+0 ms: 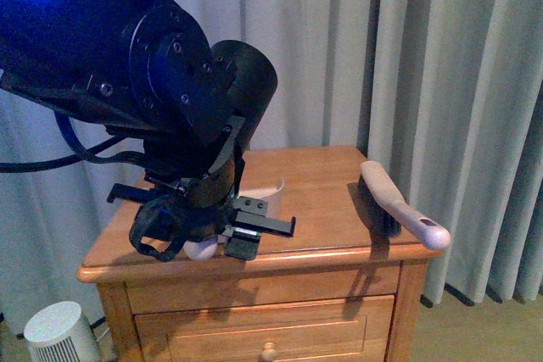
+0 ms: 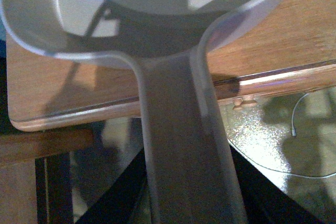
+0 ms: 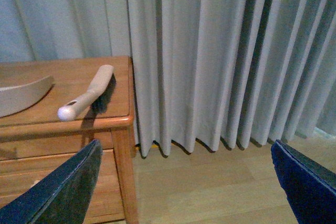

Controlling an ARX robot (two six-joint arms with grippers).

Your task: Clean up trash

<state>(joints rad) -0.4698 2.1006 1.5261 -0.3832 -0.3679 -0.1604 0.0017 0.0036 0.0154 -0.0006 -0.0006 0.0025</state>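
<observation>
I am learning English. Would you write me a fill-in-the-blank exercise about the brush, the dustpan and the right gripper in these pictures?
1. The brush has a pale handle and ____ bristles.
2. The dustpan lies on the table with its ____ past the edge.
3. The right gripper is ____, holding nothing.
Missing words: dark; handle; open.

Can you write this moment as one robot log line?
left gripper: holding dustpan handle | dustpan: on nightstand | right gripper: open, empty | brush: on nightstand, handle overhanging | trash: not seen
</observation>
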